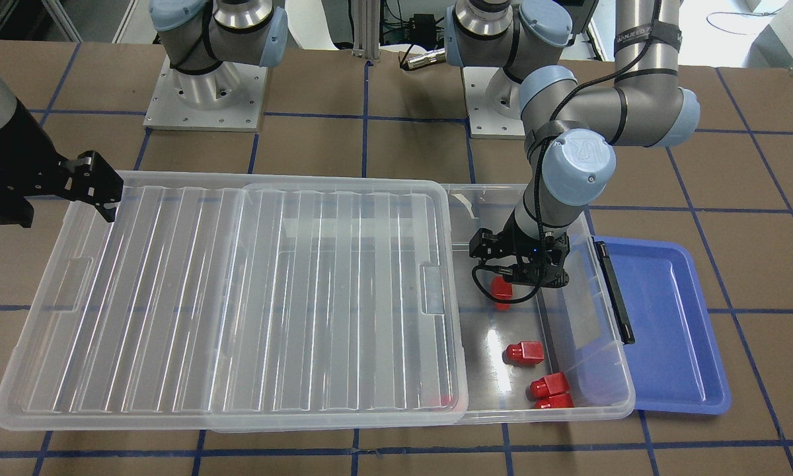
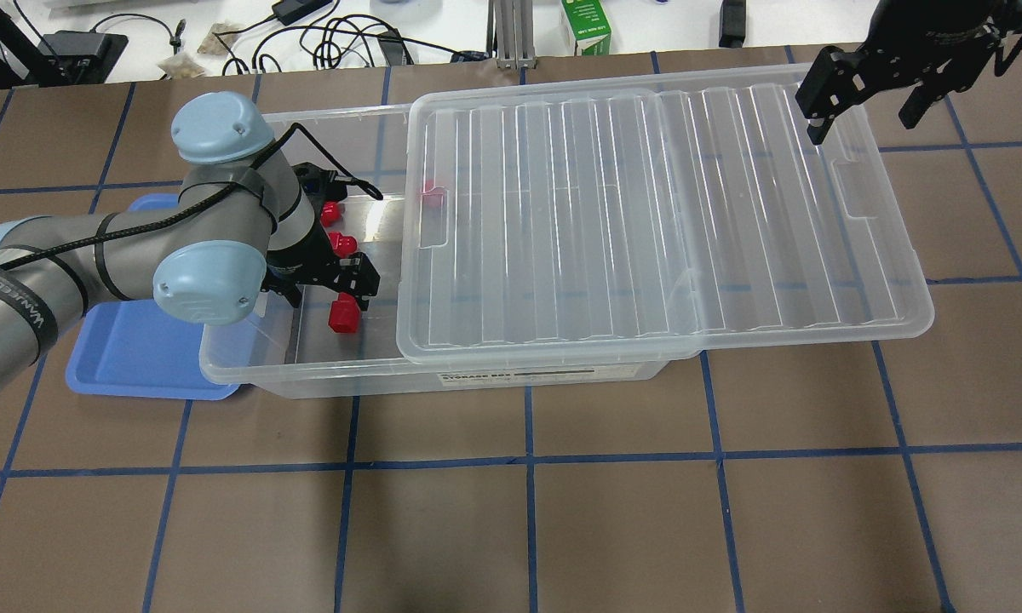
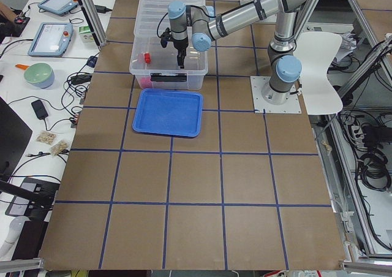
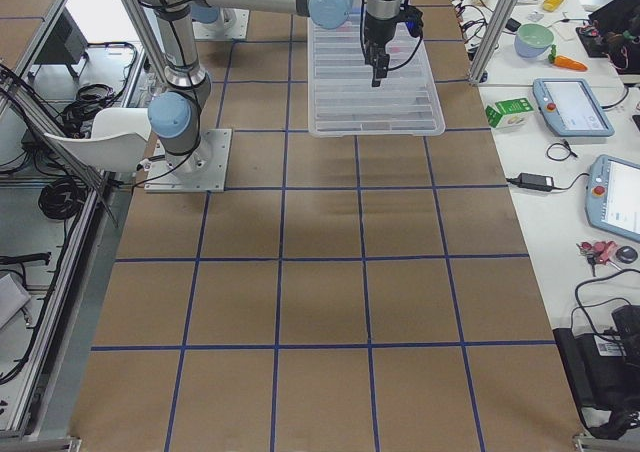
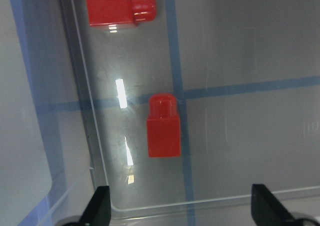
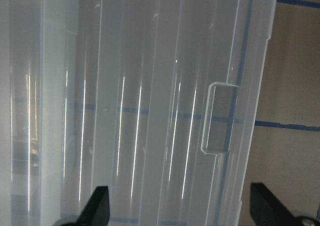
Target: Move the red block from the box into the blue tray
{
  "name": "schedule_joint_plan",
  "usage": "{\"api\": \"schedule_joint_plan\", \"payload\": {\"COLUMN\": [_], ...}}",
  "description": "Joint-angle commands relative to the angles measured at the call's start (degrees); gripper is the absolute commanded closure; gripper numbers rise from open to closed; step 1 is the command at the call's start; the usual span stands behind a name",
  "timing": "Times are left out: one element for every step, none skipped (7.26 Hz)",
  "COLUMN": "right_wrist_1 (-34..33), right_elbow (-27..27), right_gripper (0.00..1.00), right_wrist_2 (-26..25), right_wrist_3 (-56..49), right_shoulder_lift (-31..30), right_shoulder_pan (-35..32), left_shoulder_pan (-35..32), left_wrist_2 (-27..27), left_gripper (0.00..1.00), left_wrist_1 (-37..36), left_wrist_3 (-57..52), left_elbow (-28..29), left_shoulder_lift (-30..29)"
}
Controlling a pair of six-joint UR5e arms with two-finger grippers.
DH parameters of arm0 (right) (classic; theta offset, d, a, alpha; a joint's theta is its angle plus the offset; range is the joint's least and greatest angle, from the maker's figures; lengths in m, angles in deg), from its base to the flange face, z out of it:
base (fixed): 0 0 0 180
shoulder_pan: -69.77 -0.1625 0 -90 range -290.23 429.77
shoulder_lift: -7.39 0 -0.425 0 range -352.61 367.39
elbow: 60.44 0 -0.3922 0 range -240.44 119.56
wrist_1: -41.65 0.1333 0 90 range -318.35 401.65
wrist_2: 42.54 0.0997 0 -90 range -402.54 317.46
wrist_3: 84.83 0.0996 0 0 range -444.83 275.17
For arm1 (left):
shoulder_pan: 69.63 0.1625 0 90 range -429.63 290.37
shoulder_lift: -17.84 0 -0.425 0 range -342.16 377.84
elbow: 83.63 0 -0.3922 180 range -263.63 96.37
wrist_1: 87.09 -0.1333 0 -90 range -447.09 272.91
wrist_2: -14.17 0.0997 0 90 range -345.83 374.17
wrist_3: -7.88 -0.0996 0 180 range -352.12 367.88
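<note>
**Left wrist view: block lined up, nothing gripped yet**

The red block (image 5: 163, 132) lies flat on the floor of the box (image 1: 588, 317), in the uncovered end beside the tray (image 1: 667, 317). The left gripper (image 5: 182, 211) hangs over it inside the box. Its fingers are spread wide and hold nothing, and the block sits centred ahead of them.

3 more blocks (image 1: 524, 353) lie farther along the same open end. The lid (image 1: 238, 297) is slid aside and covers the rest of the box. The right gripper (image 1: 99, 192) hovers at the lid's far corner, fingers apart too. It does not touch the lid.

The tray sits against the box end with no block in it. I'd judge the box is opened and the approach made. The pinch, the lift over the wall and the drop into the tray are all left to do.
</note>
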Motion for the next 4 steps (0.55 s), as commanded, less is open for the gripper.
{"api": "schedule_joint_plan", "payload": {"right_wrist_1": [0.2, 0.1, 0.0, -0.2], "right_elbow": [0.1, 0.2, 0.1, 0.1], "right_gripper": [0.0, 0.0, 0.0, 0.0], "right_wrist_2": [0.6, 0.7, 0.7, 0.7], "right_wrist_3": [0.0, 0.0, 0.0, 0.0], "right_shoulder_lift": [-0.1, -0.1, -0.1, 0.0], "right_shoulder_pan": [0.0, 0.0, 0.0, 0.0], "left_shoulder_pan": [0.8, 0.9, 0.9, 0.9], "left_wrist_2": [0.0, 0.0, 0.0, 0.0], "left_gripper": [0.0, 0.0, 0.0, 0.0], "left_wrist_1": [-0.9, -1.0, -1.1, -1.3], "left_wrist_3": [-0.2, 0.1, 0.8, 0.9], "left_elbow": [-0.3, -0.4, -0.5, -0.5], "left_shoulder_lift": [-1.8, -2.2, -2.9, -3.4]}}
